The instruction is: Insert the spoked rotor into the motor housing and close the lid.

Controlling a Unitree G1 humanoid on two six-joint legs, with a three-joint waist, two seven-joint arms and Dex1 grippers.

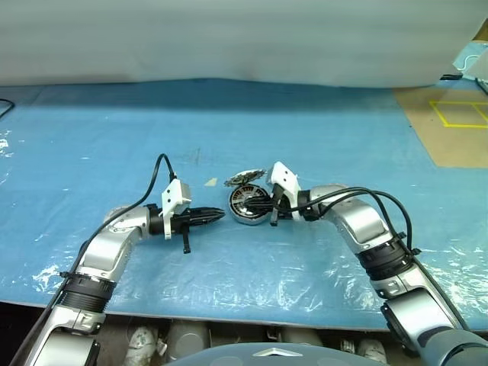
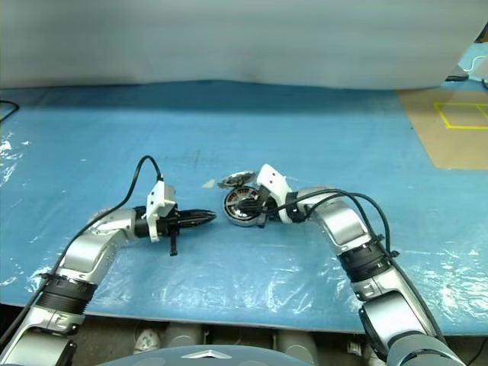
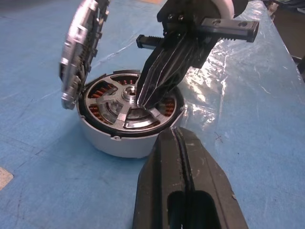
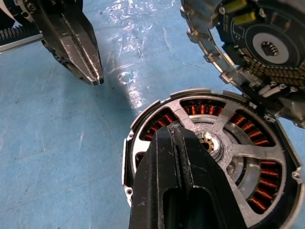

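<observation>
The motor housing [image 1: 245, 215] is a short silver cylinder on the blue sheet, with copper windings showing inside. The spoked rotor [image 3: 119, 110] lies flat inside it, its spokes over the windings. The lid [image 3: 76, 57] stands open, tilted up from the housing's far rim. My right gripper [image 4: 174, 128] is shut, its tips down on the rotor beside the hub [image 4: 209, 143]. My left gripper [image 1: 220, 216] is shut with nothing in it, pointing at the housing from its left side and a short way apart from it.
The blue plastic sheet [image 1: 114, 137] covers the table. A small pale scrap [image 1: 212, 182] lies just left of the lid. A brown board with yellow tape [image 1: 457, 122] sits at the far right. A white wall [image 1: 229, 38] closes the back.
</observation>
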